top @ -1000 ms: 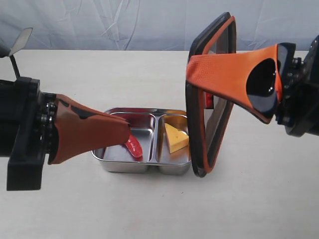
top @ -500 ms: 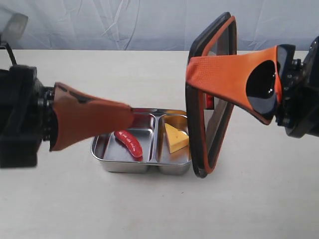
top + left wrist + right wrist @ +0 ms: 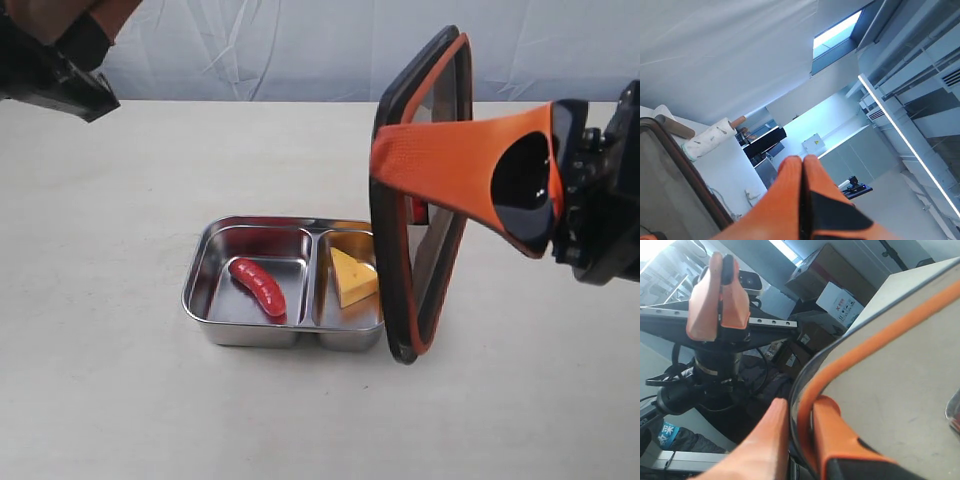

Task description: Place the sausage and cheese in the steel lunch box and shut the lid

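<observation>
Sausage (image 3: 258, 286) and cheese (image 3: 353, 277) are both found inside the steel lunch box (image 3: 197, 288), which is set on the pale bench (image 3: 120, 400) near its middle. The sausage is laid slantwise on the floor of the left compartment, as seen in the exterior view. The cheese wedge is placed in the right compartment, on the other side of the divider. The box is not covered.

The lid (image 3: 392, 280) is held on edge just beside the right end of the box, nearly upright and leaned a little. Its orange seal is seen running along the dark rim. Its lower corner is hung just at the front right corner of the box; whether it is touching the box or the bench cannot be told.

The lid is pinched by the right pincer (image 3: 800, 407) at its rim, with one orange finger laid on each face of the lid's edge.

The left pincer (image 3: 801, 162) is pressed together with nothing between its fingers. It is raised at the upper left edge of the exterior view, well apart from the box, and is pointed upward toward the room's ceiling in its own wrist view.
</observation>
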Robot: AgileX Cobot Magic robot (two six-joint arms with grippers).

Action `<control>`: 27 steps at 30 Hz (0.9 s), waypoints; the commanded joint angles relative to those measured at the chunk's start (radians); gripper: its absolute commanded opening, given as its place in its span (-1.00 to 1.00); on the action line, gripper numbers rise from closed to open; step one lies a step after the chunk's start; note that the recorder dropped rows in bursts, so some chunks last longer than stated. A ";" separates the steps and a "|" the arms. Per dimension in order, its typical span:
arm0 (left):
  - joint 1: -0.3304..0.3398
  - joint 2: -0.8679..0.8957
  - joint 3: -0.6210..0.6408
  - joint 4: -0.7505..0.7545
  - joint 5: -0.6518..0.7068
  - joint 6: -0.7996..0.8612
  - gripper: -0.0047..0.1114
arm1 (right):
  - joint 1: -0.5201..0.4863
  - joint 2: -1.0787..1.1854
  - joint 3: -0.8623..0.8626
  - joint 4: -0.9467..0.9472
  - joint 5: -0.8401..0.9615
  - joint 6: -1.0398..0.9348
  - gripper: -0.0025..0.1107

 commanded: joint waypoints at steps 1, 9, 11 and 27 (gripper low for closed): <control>-0.005 -0.001 -0.007 -0.021 0.002 0.003 -0.92 | 0.000 -0.002 0.000 -0.001 0.017 -0.012 -0.97; -0.025 -0.001 -0.007 -0.023 -0.001 0.003 -0.92 | 0.000 -0.002 -0.011 0.042 0.046 -0.012 -0.97; -0.024 -0.001 -0.007 -0.023 0.002 0.003 -0.92 | 0.000 -0.002 -0.027 0.042 0.058 -0.006 -0.97; -0.022 0.042 -0.007 0.122 0.011 0.003 -0.92 | 0.000 -0.002 -0.087 0.042 0.055 -0.014 -0.97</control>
